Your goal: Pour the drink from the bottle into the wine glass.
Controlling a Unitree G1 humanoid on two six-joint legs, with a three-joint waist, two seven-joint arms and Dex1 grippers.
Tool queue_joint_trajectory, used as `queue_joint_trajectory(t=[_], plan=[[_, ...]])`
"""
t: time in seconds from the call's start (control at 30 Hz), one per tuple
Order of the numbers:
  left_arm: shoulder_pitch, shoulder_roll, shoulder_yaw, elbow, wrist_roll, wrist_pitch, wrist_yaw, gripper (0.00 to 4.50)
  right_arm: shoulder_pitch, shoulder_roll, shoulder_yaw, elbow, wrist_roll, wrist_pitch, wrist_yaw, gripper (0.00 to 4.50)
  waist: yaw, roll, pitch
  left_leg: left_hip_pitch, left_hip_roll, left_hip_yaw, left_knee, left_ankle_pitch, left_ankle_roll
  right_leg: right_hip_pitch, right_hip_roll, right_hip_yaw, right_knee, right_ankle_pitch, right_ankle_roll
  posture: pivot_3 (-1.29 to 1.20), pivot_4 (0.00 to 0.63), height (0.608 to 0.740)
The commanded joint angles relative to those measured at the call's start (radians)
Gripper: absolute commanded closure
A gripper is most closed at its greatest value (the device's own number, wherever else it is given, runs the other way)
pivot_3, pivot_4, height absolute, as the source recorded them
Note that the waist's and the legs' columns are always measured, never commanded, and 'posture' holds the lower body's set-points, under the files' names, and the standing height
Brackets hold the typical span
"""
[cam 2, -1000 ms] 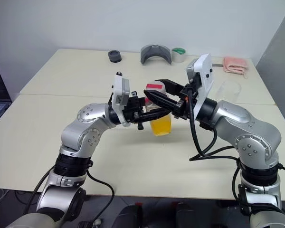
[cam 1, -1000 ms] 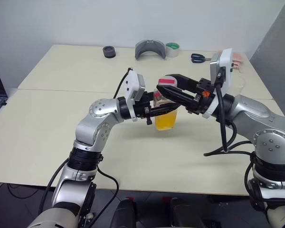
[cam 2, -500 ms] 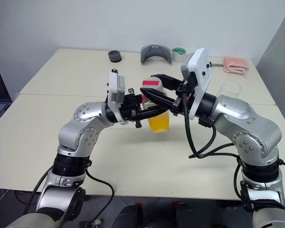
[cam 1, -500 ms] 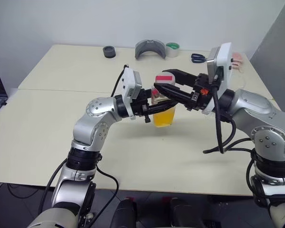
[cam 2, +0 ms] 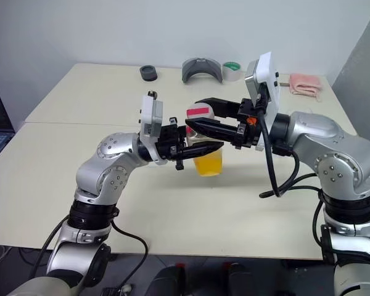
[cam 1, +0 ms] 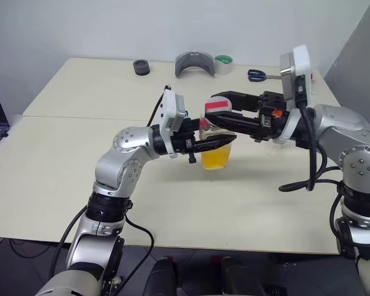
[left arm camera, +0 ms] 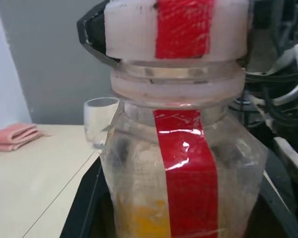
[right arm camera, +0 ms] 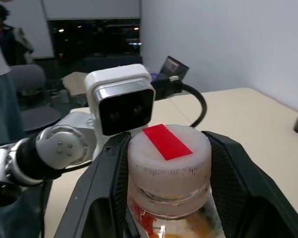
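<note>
Left hand (cam 1: 219, 142) clamped on bottle (cam 1: 214, 148) body mid-counter (cam 1: 80, 185), drink (cam 1: 214, 157) low inside, right hand (cam 1: 217, 111) pinching the white cap (right arm camera: 169, 148), apparently to unscrew; wine glass (left arm camera: 99, 121) waiting near counter's far right edge.

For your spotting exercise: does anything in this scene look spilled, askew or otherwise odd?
Nothing is spilled or askew. The bottle stands upright, its cap on, between both grippers; the wine glass waits upright beyond it.

bottle (cam 1: 213, 143): we count one
wine glass (left arm camera: 100, 121): one
tape rolls (cam 1: 223, 64): two
scissors (cam 1: 256, 75): one
pink cloths (cam 2: 305, 84): one
</note>
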Motion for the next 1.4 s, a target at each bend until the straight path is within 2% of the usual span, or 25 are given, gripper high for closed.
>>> queue_joint_trajectory(t=[0.03,0.17,0.3,0.53,0.67,0.73,0.77,0.83,0.93,1.03,1.1,1.17,1.23,1.3,1.4], plan=[[0.019,0.032,-0.020,-0.070,-0.044,0.045,-0.046,2.73,-0.073,-0.022,0.019,0.026,-0.024,-0.075,0.157,2.51,-0.001,0.000,0.000,0.000,0.000,0.000,0.000,0.000,0.000,0.000,0.000,0.000,0.000,0.000,0.000,0.00,0.150,0.740],[0.037,0.070,-0.019,-0.107,-0.070,0.071,-0.074,2.73,-0.125,-0.031,0.067,0.113,-0.136,-0.199,0.294,2.51,-0.002,0.001,0.001,0.000,0.000,0.000,0.000,0.000,0.000,0.000,0.000,0.001,0.000,0.000,0.000,0.00,0.150,0.740],[0.050,0.078,-0.016,-0.128,-0.078,0.083,-0.067,2.73,-0.155,-0.026,0.068,0.175,-0.205,-0.277,0.340,2.51,0.000,0.001,0.001,0.000,0.000,0.000,0.001,0.000,0.000,0.000,0.000,-0.001,0.000,0.000,0.000,0.00,0.150,0.740],[0.062,0.083,-0.004,-0.141,-0.081,0.092,-0.046,2.73,-0.141,-0.026,-0.056,0.134,-0.096,-0.077,0.155,2.51,0.002,0.001,0.001,0.000,0.002,-0.001,0.000,0.000,0.000,0.000,-0.001,0.000,0.001,0.000,0.000,0.00,0.150,0.740],[0.081,0.096,0.021,-0.146,-0.082,0.103,-0.017,2.73,0.002,-0.077,-0.201,-0.017,-0.012,0.054,-0.025,2.51,0.006,0.001,0.001,0.000,0.002,-0.001,0.000,0.000,0.000,0.001,-0.002,-0.001,0.000,0.000,0.000,0.00,0.150,0.740],[0.098,0.098,0.028,-0.146,-0.068,0.101,0.012,2.73,0.145,-0.076,-0.285,-0.146,0.009,0.104,-0.162,2.51,0.006,0.001,0.001,-0.001,0.002,-0.001,0.000,0.000,0.000,0.000,-0.002,0.001,0.000,0.000,0.000,0.00,0.150,0.740],[0.105,0.098,0.029,-0.145,-0.057,0.096,0.028,2.73,0.231,-0.077,-0.309,-0.217,-0.021,0.108,-0.221,2.51,0.006,0.001,0.001,-0.001,0.002,-0.001,0.000,0.000,0.000,0.001,-0.002,0.001,-0.001,0.000,0.000,0.00,0.150,0.740],[0.115,0.092,0.029,-0.141,-0.044,0.089,0.059,2.73,0.445,-0.076,-0.304,-0.359,-0.183,0.057,-0.329,2.51,0.009,0.001,0.000,-0.002,0.002,-0.001,-0.001,0.000,0.000,0.000,-0.002,0.001,-0.001,0.000,0.000,0.00,0.150,0.740],[0.118,0.071,0.026,-0.140,-0.037,0.086,0.099,2.73,0.686,0.024,-0.272,-0.448,-0.304,0.014,-0.484,2.51,0.006,0.001,0.000,-0.003,0.000,-0.001,-0.001,0.000,0.000,-0.001,-0.002,0.003,-0.001,-0.001,0.001,0.00,0.150,0.740],[0.111,0.048,0.018,-0.140,-0.033,0.086,0.122,2.73,0.861,0.097,-0.159,-0.418,-0.458,-0.098,-0.542,2.51,0.000,0.001,0.000,-0.002,-0.001,0.000,0.000,0.001,-0.001,0.000,0.000,0.004,-0.001,-0.001,0.001,0.00,0.150,0.740],[0.094,0.030,0.012,-0.129,-0.029,0.082,0.132,2.73,0.911,0.180,-0.107,-0.269,-0.551,-0.198,-0.597,2.51,-0.007,0.002,0.000,0.000,-0.002,0.000,-0.001,0.001,-0.001,0.000,0.000,0.006,0.001,-0.001,0.001,0.00,0.150,0.740],[0.076,0.016,0.007,-0.113,-0.023,0.075,0.134,2.73,0.931,0.243,-0.069,-0.101,-0.636,-0.293,-0.635,2.51,-0.008,0.000,0.000,0.003,-0.002,0.002,-0.001,0.002,-0.001,0.002,0.002,0.006,0.001,-0.001,0.002,0.00,0.150,0.740],[0.065,0.012,0.003,-0.106,-0.017,0.069,0.132,2.73,0.917,0.336,-0.105,0.042,-0.634,-0.383,-0.655,2.51,-0.007,0.000,0.000,0.004,-0.001,0.004,-0.002,0.003,0.000,0.002,0.002,0.007,0.001,-0.001,0.002,0.00,0.150,0.740],[0.056,0.011,0.004,-0.099,-0.015,0.067,0.131,2.73,0.903,0.360,-0.111,0.115,-0.657,-0.455,-0.638,2.51,-0.014,0.001,-0.001,0.006,-0.001,0.006,-0.003,0.004,0.000,0.003,0.003,0.009,0.002,-0.001,0.002,0.00,0.150,0.740],[0.050,0.010,0.006,-0.095,-0.014,0.065,0.133,2.73,0.894,0.364,-0.121,0.158,-0.669,-0.490,-0.629,1.71,-0.014,0.000,-0.001,0.008,0.000,0.007,-0.002,0.004,0.000,0.005,0.003,0.009,0.001,0.000,0.003,0.00,0.150,0.740]])
